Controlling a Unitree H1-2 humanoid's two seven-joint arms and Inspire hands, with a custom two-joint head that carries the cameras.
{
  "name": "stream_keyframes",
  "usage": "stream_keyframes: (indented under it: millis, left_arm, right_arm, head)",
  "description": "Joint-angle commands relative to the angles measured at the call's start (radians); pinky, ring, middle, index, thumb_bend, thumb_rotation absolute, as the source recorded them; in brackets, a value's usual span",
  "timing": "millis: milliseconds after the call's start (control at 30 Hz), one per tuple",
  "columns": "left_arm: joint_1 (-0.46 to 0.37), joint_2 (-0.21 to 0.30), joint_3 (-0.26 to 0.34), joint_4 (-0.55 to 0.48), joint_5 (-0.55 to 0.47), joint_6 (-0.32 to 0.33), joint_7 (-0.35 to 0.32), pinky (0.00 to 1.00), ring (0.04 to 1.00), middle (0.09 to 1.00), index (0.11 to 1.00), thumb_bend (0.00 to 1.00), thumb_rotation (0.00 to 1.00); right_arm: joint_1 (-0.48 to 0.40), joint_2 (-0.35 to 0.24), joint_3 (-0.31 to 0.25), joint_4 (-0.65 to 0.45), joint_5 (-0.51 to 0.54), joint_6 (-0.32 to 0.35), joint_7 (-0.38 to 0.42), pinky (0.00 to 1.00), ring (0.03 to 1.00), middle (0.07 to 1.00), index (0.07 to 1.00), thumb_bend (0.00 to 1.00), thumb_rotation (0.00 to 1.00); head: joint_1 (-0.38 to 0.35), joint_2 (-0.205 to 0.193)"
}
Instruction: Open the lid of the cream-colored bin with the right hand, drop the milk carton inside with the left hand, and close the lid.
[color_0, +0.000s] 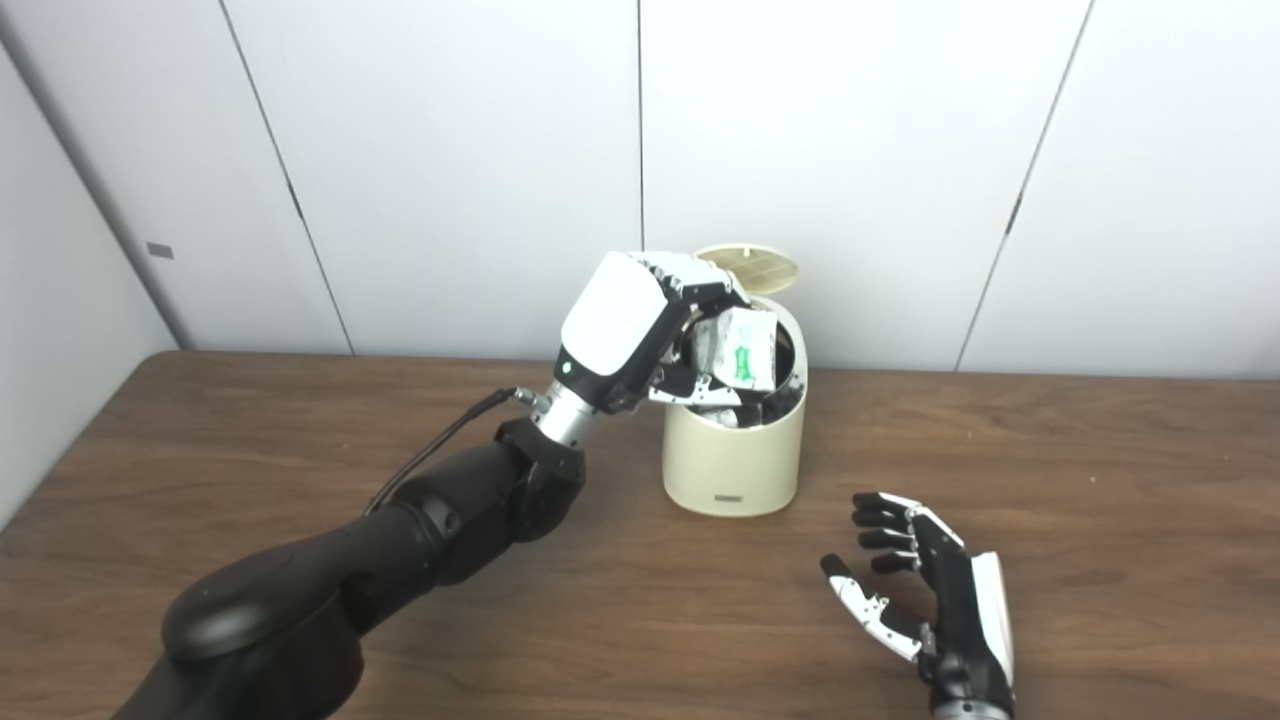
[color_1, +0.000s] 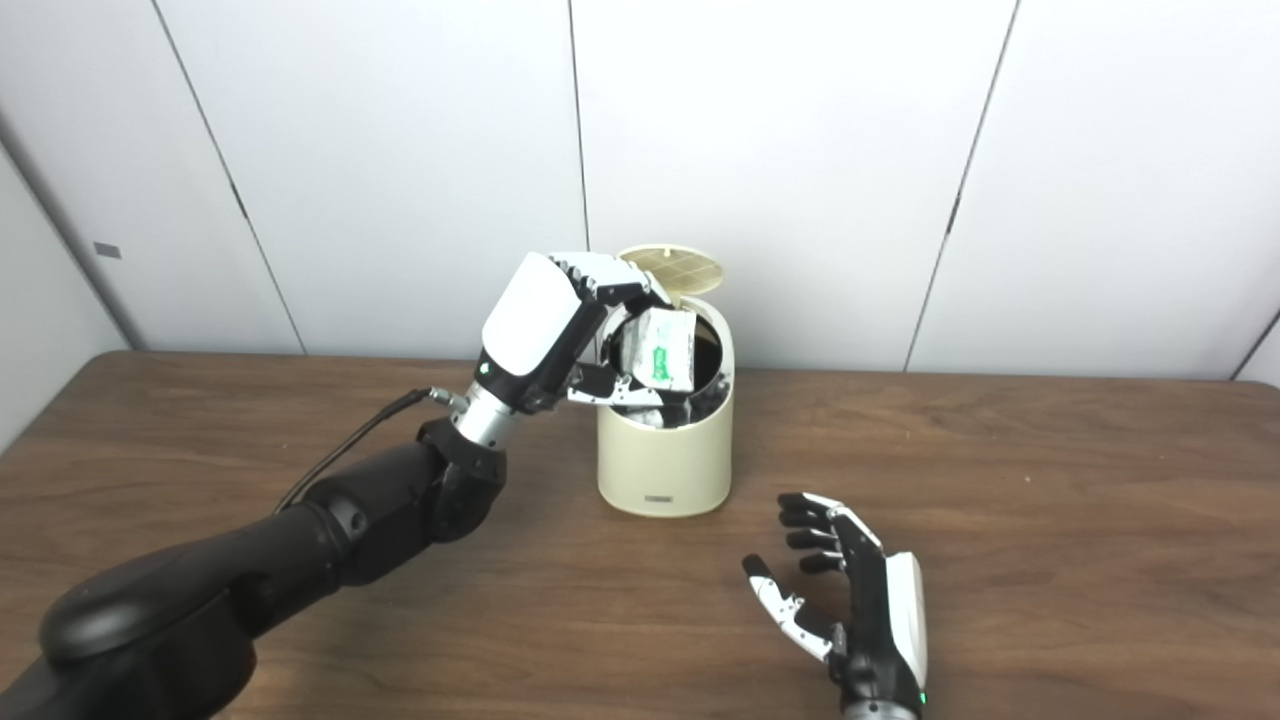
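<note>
**Left eye view: carton held at open bin mouth**

Milk carton (color_0: 745, 348), white with green print, sits tilted in the mouth of the cream-colored bin (color_0: 733, 460), partly below the rim. Left hand (color_0: 640, 330) grips it, fingers closed around the carton over the opening. Lid (color_0: 750, 265) stands raised behind the bin's rear rim. Bin stands near the desk's far edge, about midway along it. Right hand (color_1: 850, 600) is near the desk's (color_0: 1100, 520) front edge, well apart from the bin, fingers spread and holding nothing.
</note>
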Motion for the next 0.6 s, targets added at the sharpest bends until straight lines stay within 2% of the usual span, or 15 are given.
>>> stream_keyframes:
  millis: [0,267,533,567]
  left_arm:
    - [-0.050,0.008,0.019,-0.025,-0.023,0.002,0.017,0.38,0.446,0.485,0.487,0.52,0.00]
    - [-0.052,-0.011,0.004,-0.019,-0.019,0.002,0.014,0.38,0.453,0.487,0.486,0.52,0.00]
    - [-0.044,-0.002,0.008,-0.034,-0.039,0.002,-0.021,0.39,0.471,0.493,0.483,0.52,0.00]
    - [-0.043,-0.001,0.009,-0.035,-0.042,0.002,-0.025,0.40,0.477,0.510,0.485,0.52,0.03]
  right_arm:
    - [-0.008,0.016,0.010,0.011,-0.003,-0.034,-0.011,0.53,0.626,0.659,0.659,0.29,0.07]
    - [-0.013,0.020,0.009,0.019,0.001,-0.030,-0.012,0.54,0.638,0.669,0.659,0.30,0.08]
    - [-0.015,0.018,0.008,0.023,0.003,-0.037,-0.015,0.54,0.638,0.668,0.658,0.30,0.07]
    - [-0.015,0.018,0.008,0.024,0.002,-0.038,-0.016,0.54,0.636,0.666,0.657,0.30,0.07]
  head:
    - [-0.002,0.003]
    - [-0.005,0.004]
    - [-0.002,0.004]
    - [-0.002,0.004]
